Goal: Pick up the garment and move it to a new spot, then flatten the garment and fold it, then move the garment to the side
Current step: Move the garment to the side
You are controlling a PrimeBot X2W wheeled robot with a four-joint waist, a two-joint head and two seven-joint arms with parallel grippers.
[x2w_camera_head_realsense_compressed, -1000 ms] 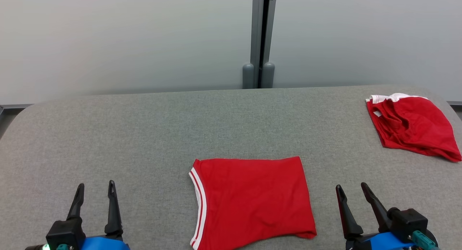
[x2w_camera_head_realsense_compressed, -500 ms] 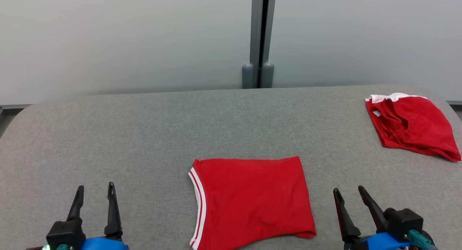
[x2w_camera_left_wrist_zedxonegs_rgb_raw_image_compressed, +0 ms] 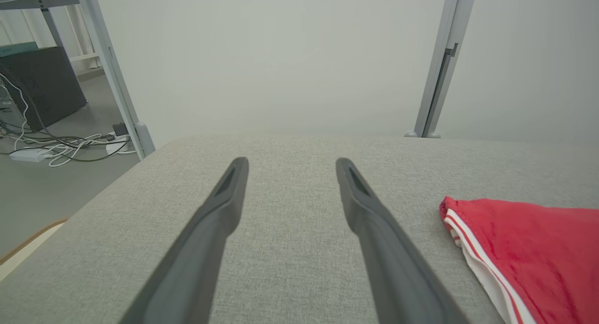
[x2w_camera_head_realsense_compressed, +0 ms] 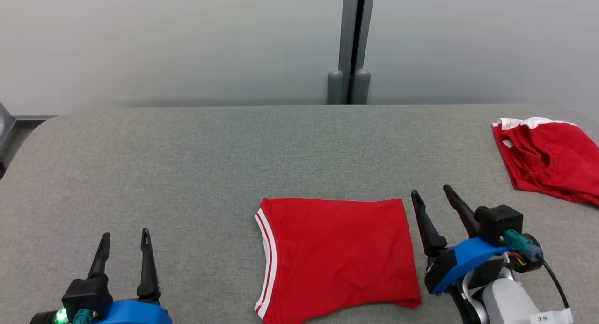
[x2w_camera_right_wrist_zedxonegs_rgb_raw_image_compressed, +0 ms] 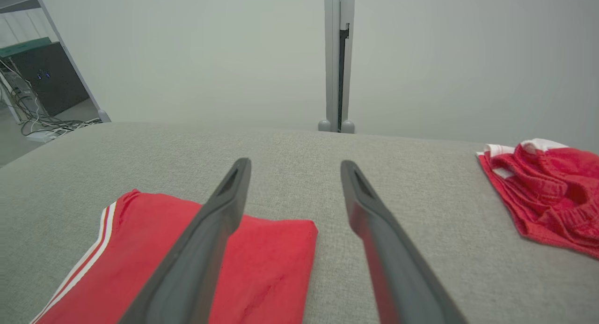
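The right hand (x2w_camera_head_realsense_compressed: 430, 191) hovered released and empty, just beside the right edge of the folded red fabric garment with white-striped trim (x2w_camera_head_realsense_compressed: 337, 254), which lay flat at the front middle of the grey cloth-covered desk (x2w_camera_head_realsense_compressed: 210, 150). The left hand (x2w_camera_head_realsense_compressed: 125, 233) hung released, well apart. Folding looked done; moving it aside remained, calling for a grip on that edge.
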